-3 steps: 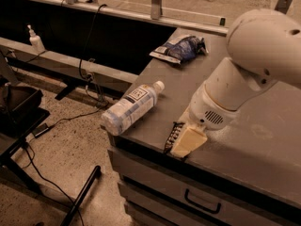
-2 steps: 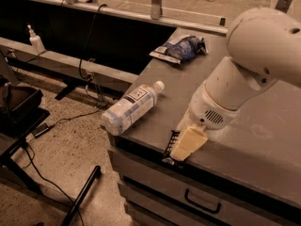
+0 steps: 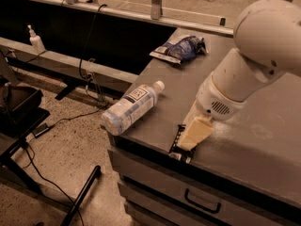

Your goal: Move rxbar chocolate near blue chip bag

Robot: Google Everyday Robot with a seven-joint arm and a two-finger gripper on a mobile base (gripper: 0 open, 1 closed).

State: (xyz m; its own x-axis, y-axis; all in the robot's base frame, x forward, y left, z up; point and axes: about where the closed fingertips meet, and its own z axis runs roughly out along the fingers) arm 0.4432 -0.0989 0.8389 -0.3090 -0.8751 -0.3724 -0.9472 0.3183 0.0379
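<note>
**Entry: black bar at the near table edge, gripper down on it**

Location. The rxbar chocolate (image 3: 176,140), a small flat black wrapper bar with rows of white lettering, sits at the very front edge of the grey cabinet top (image 3: 263,131). It appears tilted up on its long side, and only a narrow strip shows.

Gripper. The cream-coloured two-finger gripper (image 3: 188,141) is lowered onto the bar and covers most of it. It is clamped on the bar.

Destination. The blue chip bag (image 3: 181,48), a wrinkly blue and white foil bag with a silvery-white end, lies at the far side of the top, well apart from the bar.

Also present. A clear plastic water bottle (image 3: 131,108) lies on its side to the left, between the two.

Handling note (a judgement). The step in hand looks like securing the bar.
- The wrapper is thin and slick, so the hold should be firm before lifting.
- Lift straight up, away from the drop-off.
- Carry to the right of the bottle.
- Set the bar down just beside the bag, not on it.
</note>
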